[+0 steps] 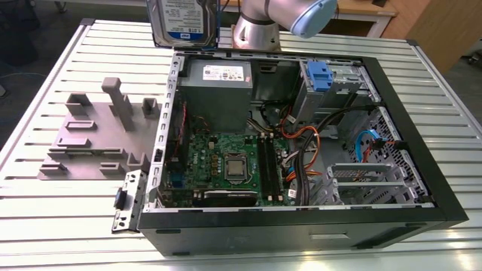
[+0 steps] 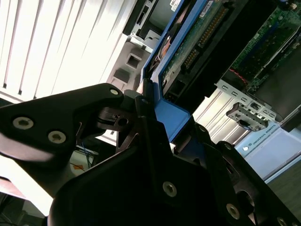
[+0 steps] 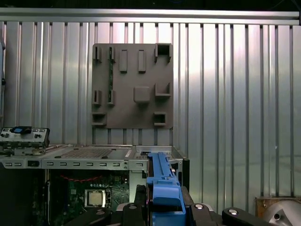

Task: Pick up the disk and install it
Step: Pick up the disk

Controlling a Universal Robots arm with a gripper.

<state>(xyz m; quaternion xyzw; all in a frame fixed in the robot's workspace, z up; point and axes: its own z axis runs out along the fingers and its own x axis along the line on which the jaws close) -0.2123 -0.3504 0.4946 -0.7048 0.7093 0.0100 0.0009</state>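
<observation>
In the exterior view the disk [image 1: 183,21], silver-grey with a white-and-blue label, hangs upright above the table's far edge, just behind the open computer case [image 1: 421,186]. In both wrist views my gripper [image 3: 162,207] [image 2: 167,123] is shut on the disk. Its black fingers [image 3: 137,203] clamp either side of the disk's blue side rail [image 3: 161,181]. The second wrist view shows the disk's green circuit-board underside [image 2: 197,40] and blue rail [image 2: 170,113] reaching out past the black fingers [image 2: 141,106].
The case holds a grey power-supply box [image 1: 218,73], a motherboard [image 1: 226,164] and a drive bay with a blue latch [image 1: 320,76] at the exterior view's right. A grey fixture plate [image 1: 90,141] with upright pegs lies on the slatted table [image 1: 53,214]. The arm's base [image 1: 256,34] stands behind the case.
</observation>
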